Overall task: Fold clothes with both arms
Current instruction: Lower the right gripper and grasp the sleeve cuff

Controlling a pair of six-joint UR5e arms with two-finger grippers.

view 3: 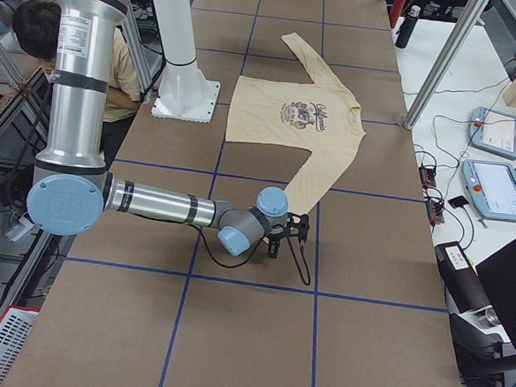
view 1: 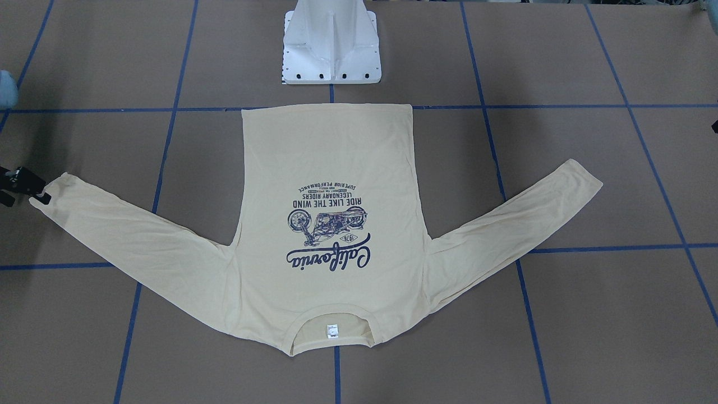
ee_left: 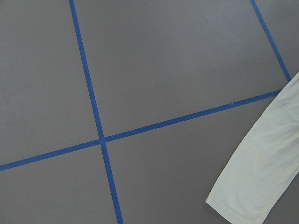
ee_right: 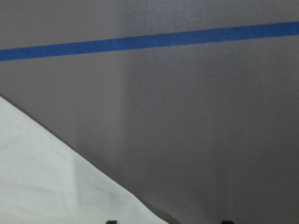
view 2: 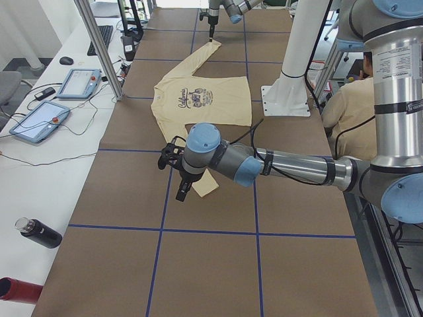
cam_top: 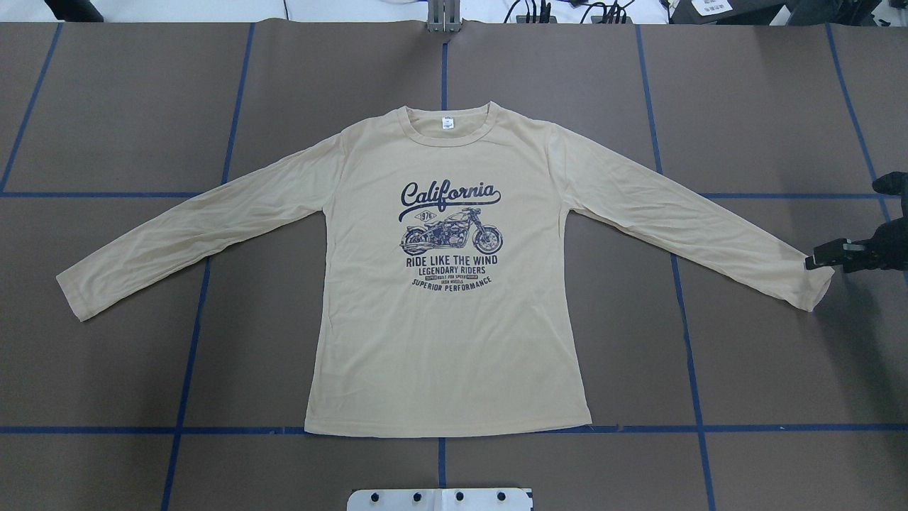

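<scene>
Plainly, from across the table, the T-shirt (view 1: 331, 163) lies flat and print-up on the tabletop (view 1: 589, 314), hem toward the robot's base and sleeves splayed, with the right gripper (view 1: 40, 191) right at the right cuff (view 1: 59, 188). Overhead, that sleeve's long axis runs from the cuff inward to the shoulder, with the gripper touching or just beside its outer end. The left cuff (cam_top: 71, 291) has no gripper showing near it. The left-end side view puts the left gripper (view 2: 180, 191) just beside the left cuff, at a height I cannot judge, and I cannot tell how its jaws stand. The right-end side view shows the right gripper low at its cuff. The left wrist view sees its cuff from well above, off toward the lower right corner. The right wrist view shows fabric close below and two dark tips set apart, so those jaws stand apart. The right arm looks nearer a grasp.
</scene>
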